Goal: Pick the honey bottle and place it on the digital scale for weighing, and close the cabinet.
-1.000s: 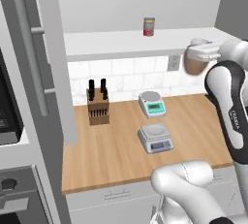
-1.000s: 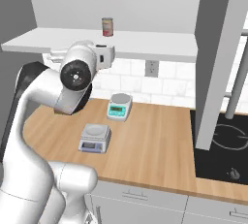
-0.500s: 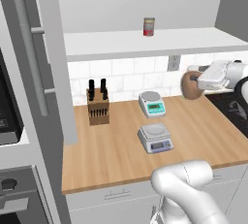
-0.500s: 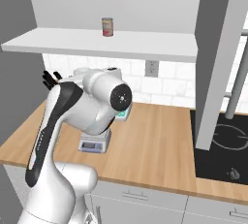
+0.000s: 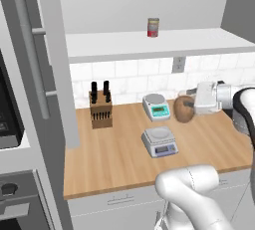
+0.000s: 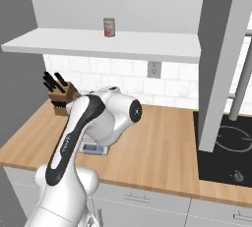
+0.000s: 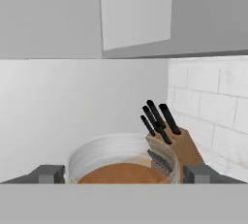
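Note:
The amber-brown honey bottle [image 5: 183, 109] is upright in the air above the counter, with my gripper [image 5: 192, 105] shut on it from the right. In the hand view its pale lid and brown body [image 7: 121, 166] sit between the two fingertips [image 7: 48, 173]. The digital scale [image 5: 159, 141], light grey with a silver platter, stands on the counter in front of and left of the bottle; my arm hides most of the scale [image 6: 93, 148] in the right base view. The cabinet stands open, one door [image 5: 56, 59] swung out left, the other door [image 6: 221, 59] right, over its white shelf [image 5: 149, 42].
A white scale with a teal panel [image 5: 156, 106] stands just left of the bottle by the tiled wall. A knife block [image 5: 100, 109] is at the back left. A red-labelled can [image 5: 153, 27] stands on the shelf. A black cooktop [image 6: 226, 152] lies right of the counter.
My arm has swung the honey bottle down from just under the shelf and a little left, to beside the white scale. The scales, the can and the doors have not moved.

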You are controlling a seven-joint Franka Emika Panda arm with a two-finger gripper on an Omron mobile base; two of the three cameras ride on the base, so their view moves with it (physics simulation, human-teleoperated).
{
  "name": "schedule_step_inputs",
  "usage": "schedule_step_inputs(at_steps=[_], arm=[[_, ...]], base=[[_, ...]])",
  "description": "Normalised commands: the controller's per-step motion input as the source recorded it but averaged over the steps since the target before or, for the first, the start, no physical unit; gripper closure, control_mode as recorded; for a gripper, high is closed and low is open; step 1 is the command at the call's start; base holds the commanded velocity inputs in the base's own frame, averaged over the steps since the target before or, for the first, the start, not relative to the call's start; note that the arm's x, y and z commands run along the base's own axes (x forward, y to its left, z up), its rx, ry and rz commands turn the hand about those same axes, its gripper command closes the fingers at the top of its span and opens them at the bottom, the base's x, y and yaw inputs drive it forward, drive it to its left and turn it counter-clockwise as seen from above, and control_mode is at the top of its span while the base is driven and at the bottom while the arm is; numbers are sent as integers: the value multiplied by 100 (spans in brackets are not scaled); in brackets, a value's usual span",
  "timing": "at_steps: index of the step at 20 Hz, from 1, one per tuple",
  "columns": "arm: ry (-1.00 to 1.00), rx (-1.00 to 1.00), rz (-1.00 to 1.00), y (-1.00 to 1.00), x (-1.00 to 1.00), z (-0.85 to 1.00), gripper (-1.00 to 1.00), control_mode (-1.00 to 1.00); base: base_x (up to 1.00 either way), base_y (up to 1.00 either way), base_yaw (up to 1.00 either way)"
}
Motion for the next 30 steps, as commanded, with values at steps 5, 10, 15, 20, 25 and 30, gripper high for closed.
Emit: schedule_step_inputs(at_steps=[5, 10, 15, 20, 25, 30], arm=[[7, -3, 21, 12, 36, -59, 100, -100], [3, 0, 19, 8, 50, -66, 100, -100], [2, 0, 14, 0, 53, -47, 100, -100], [0, 0, 8, 0, 46, -19, 100, -100], [0, 0, 5, 0, 27, -19, 100, -100], [-1, 0, 4, 0, 6, -30, 100, -100]], base=[[0, 0, 0], [0, 0, 0], [0, 0, 0], [0, 0, 0], [0, 0, 0], [0, 0, 0]])
